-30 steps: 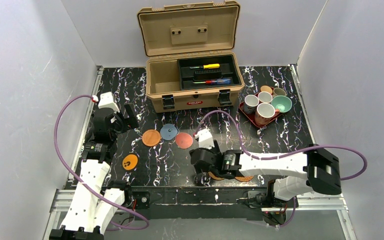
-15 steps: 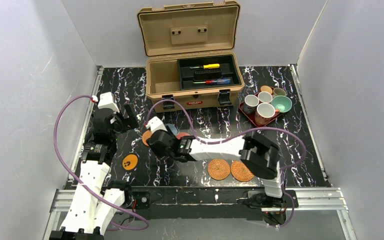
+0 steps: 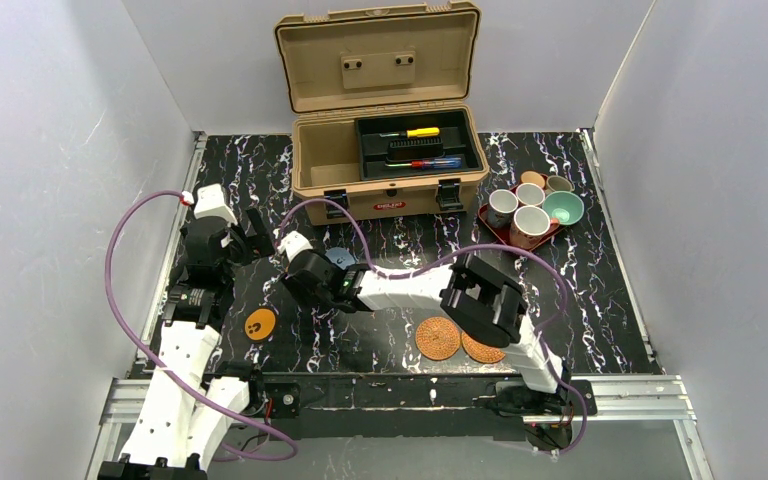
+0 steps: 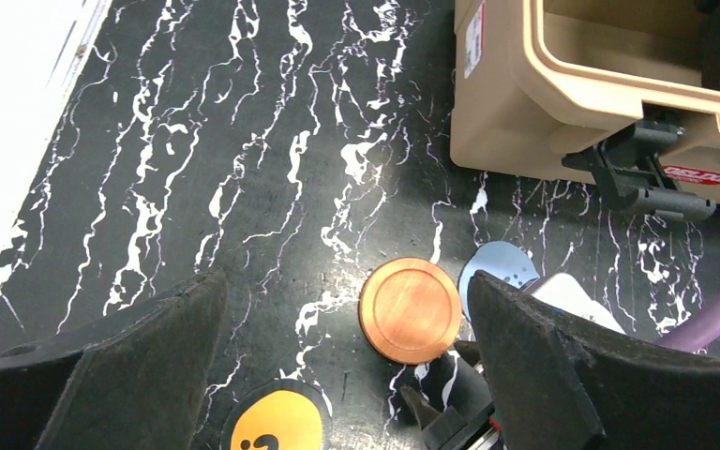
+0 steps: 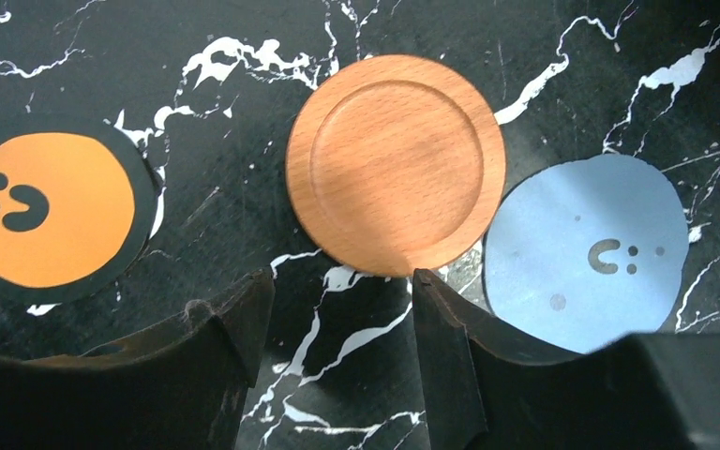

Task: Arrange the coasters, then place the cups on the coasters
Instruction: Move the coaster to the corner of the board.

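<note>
Right tool (image 5: 342, 286) is hovering low, jaws parted, gripping nothing. Wooden coaster (image 5: 396, 175) is lying at its 12 o'clock, blue-grey coaster (image 5: 586, 253) at 2, orange coaster (image 5: 47, 220) at 10. Left tool (image 4: 347, 281) is gaping wide, empty. Cups (image 3: 531, 222) are standing at the table's (image 3: 600, 285) 2 o'clock.
</note>
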Robot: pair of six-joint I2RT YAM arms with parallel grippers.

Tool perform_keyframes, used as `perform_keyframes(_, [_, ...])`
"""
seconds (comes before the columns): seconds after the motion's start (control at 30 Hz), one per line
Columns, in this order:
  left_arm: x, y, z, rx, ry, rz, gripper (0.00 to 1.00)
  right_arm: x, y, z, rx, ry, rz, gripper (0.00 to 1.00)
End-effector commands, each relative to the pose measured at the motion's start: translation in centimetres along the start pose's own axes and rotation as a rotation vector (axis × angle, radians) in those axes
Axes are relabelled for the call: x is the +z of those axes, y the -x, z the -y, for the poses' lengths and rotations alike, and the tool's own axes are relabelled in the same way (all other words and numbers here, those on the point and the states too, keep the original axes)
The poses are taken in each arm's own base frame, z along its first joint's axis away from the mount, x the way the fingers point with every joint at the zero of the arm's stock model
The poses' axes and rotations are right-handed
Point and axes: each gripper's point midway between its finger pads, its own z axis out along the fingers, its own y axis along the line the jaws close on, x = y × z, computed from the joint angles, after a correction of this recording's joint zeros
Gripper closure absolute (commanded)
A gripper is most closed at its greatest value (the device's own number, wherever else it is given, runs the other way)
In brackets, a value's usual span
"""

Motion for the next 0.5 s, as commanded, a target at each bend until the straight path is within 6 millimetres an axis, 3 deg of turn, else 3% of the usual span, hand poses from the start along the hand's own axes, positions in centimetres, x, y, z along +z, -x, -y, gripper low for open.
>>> perform_keyframes(0.0, [-0.7,2.1,-0.9,-0.019,0.063,0.058,0.02,0.9,4.0,-0.5,0.020,0.052,0.108,0.36])
perform_keyframes(0.27, [-1.0,2.2,-1.3,-0.020,0.083,0.065,0.02,2.5,3.6,-1.1,0.001,0.087,0.111,0.37])
perform_keyframes(0.47, [-1.1,2.4,-1.5,-0.019,0.094,0.071,0.02,3.0,2.2,-1.2,0.014,0.095,0.078,0.37])
